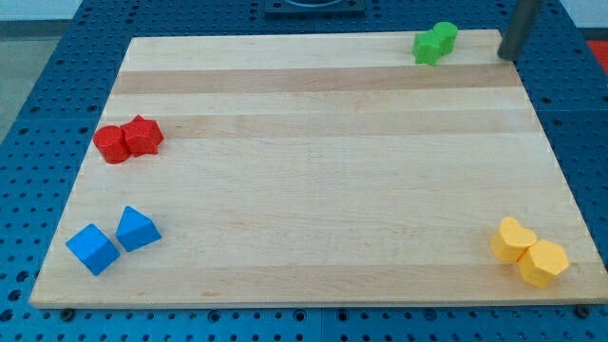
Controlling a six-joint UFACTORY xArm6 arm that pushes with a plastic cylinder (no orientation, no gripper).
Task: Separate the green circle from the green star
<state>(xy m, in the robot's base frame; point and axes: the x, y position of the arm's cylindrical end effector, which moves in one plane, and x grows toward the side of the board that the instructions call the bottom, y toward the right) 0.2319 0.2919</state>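
Observation:
The green circle (pixel 444 35) and the green star (pixel 427 47) sit touching each other at the top right of the wooden board (pixel 313 171); the circle is up and to the right of the star. My rod comes down at the view's top right, and my tip (pixel 506 55) rests near the board's right top corner. It is to the right of the green pair, a short gap away and not touching them.
Two red blocks (pixel 128 140) touch at the left edge. Two blue blocks (pixel 114 239) lie at the bottom left. Two yellow blocks (pixel 529 252) touch at the bottom right. A blue perforated table surrounds the board.

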